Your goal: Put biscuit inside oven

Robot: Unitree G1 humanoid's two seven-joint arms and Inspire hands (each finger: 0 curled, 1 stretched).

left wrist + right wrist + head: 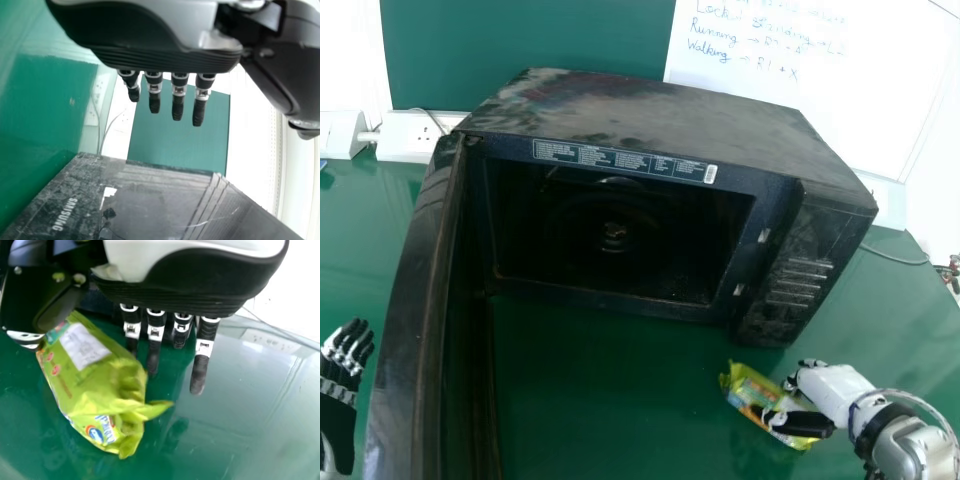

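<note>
The green biscuit packet (765, 403) lies on the table just in front of the oven's right end, with my right hand (825, 392) at its right side, the thumb over its near part. In the right wrist view the packet (95, 382) lies between the thumb and the straight fingers of my right hand (198, 372), which are not curled round it. The black oven (660, 110) stands with its door (410, 330) swung out on the left and its cavity (620, 240) exposed. My left hand (348, 350) is left of the door; its fingers (177, 102) are straight in the left wrist view.
The green table (610, 390) extends in front of the oven. Behind the oven are a white board (760, 70) with handwriting and a socket strip (415, 135) with a cable. The door's edge stands between my left hand and the oven's front.
</note>
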